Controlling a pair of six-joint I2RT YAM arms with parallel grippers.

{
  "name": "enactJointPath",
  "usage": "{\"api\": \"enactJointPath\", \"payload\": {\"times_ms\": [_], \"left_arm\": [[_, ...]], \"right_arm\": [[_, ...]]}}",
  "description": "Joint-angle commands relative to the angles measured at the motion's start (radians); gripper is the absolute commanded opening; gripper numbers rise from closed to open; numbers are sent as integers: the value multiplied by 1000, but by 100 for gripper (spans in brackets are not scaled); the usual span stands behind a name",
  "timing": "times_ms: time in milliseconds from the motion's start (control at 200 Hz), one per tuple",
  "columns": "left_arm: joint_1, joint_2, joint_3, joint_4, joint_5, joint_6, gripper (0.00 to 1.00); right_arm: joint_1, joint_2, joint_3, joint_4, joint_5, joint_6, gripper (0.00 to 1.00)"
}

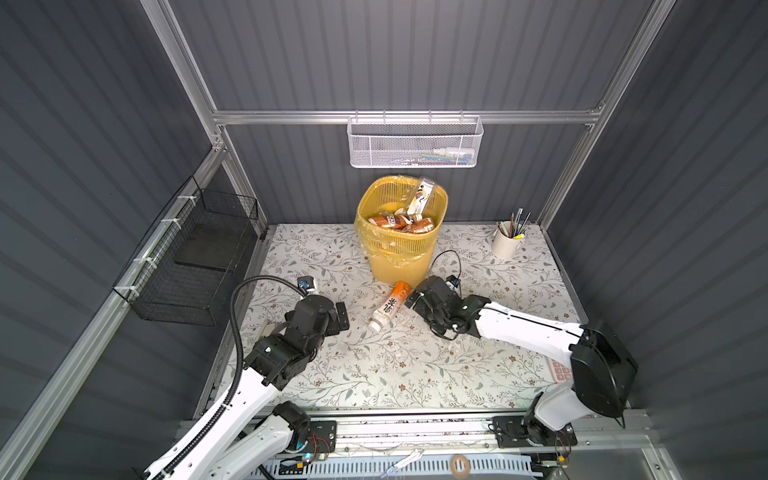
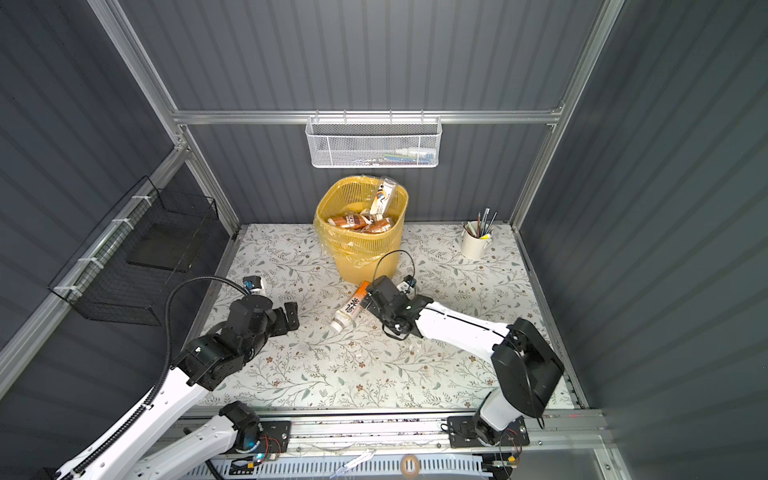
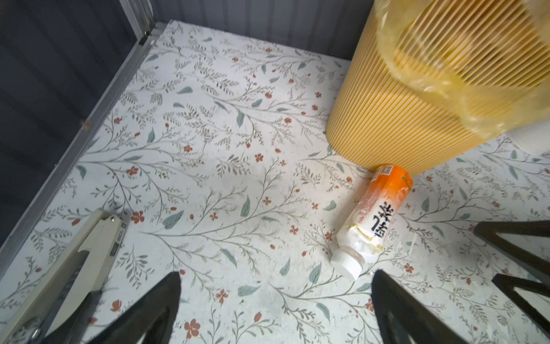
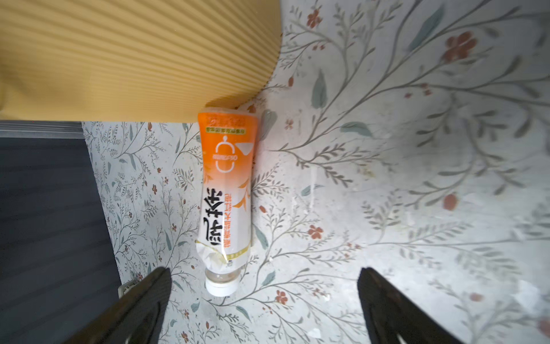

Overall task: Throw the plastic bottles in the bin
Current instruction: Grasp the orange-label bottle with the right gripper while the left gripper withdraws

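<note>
Dark grey ribbed walls in aluminium framing enclose a floral-patterned worktop. A white mesh basket hangs at the back, a black wire basket on the side wall.

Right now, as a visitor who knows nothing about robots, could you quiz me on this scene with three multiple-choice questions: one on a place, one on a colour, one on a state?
1. Where is the orange-labelled bottle?
A) inside the bin
B) lying on the table at the bin's foot
C) standing upright at the table's near edge

2. What colour is its cap?
A) white
B) blue
C) red

3. How are the right arm's fingers?
A) shut on the bottle
B) shut on nothing
C) open, holding nothing

Answers:
1 B: both top views show it on its side beside the bin's base.
2 A: both wrist views show a white cap.
3 C: the right wrist view shows the fingers spread wide, with the bottle lying free on the table ahead of them.
</note>
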Motion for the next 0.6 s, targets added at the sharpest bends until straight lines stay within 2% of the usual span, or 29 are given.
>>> {"api": "enactJointPath", "payload": {"times_ms": [0, 340, 595], "left_arm": [[1, -12, -33, -74, -7, -93, 100], [0, -13, -113, -46, 50, -125, 100], [0, 9, -109, -57, 60, -112, 100]], "right_arm": [[30, 86, 91, -81, 51, 65, 99], [57, 350, 372, -238, 75, 22, 99], [45, 494, 480, -317, 62, -21, 92]]}}
